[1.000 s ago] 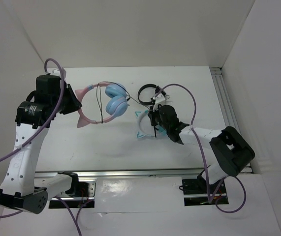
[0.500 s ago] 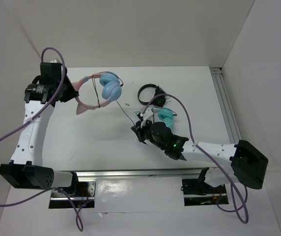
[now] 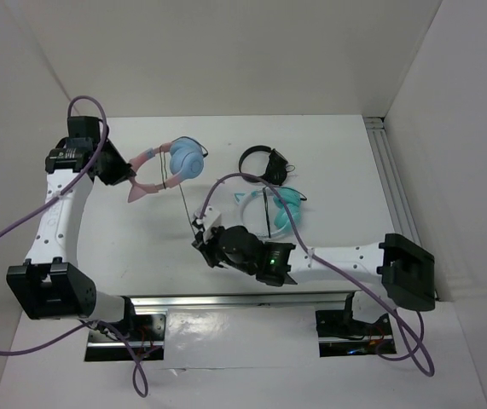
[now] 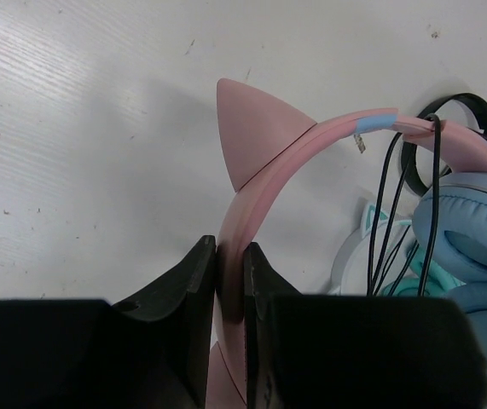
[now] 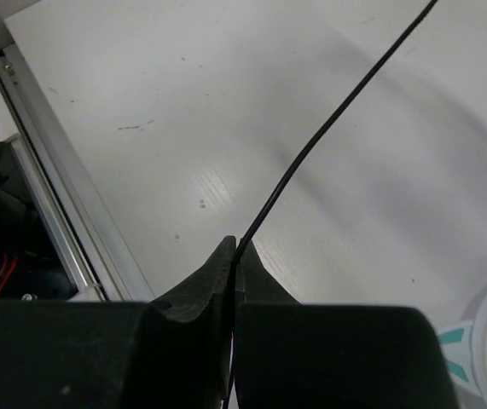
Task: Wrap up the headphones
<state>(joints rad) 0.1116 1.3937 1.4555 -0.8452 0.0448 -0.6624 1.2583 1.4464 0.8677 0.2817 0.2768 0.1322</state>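
Note:
The headphones [image 3: 183, 159], with a pink cat-eared headband [image 4: 269, 170] and light blue ear cups [image 4: 473, 239], hang tilted above the table at the back left. My left gripper [image 3: 122, 173] is shut on the headband just below one pink ear, as the left wrist view shows [image 4: 230, 251]. Loops of the thin black cable [image 4: 388, 196] cross the band beside the cups. From there the cable [image 3: 185, 204] runs taut down to my right gripper [image 3: 199, 232], which is shut on it [image 5: 236, 245] well above the table, left of the middle and toward the near edge.
White-and-teal cat-ear headphones [image 3: 281, 204] lie right of centre, with smaller black headphones [image 3: 260, 162] behind them. A metal rail [image 3: 392, 183] runs along the table's right side and another [image 5: 47, 170] along the near edge. White walls enclose the back and sides.
My right gripper swept left and toward the near edge, drawing the cable out taut. My left arm carried the headphones further left and back.

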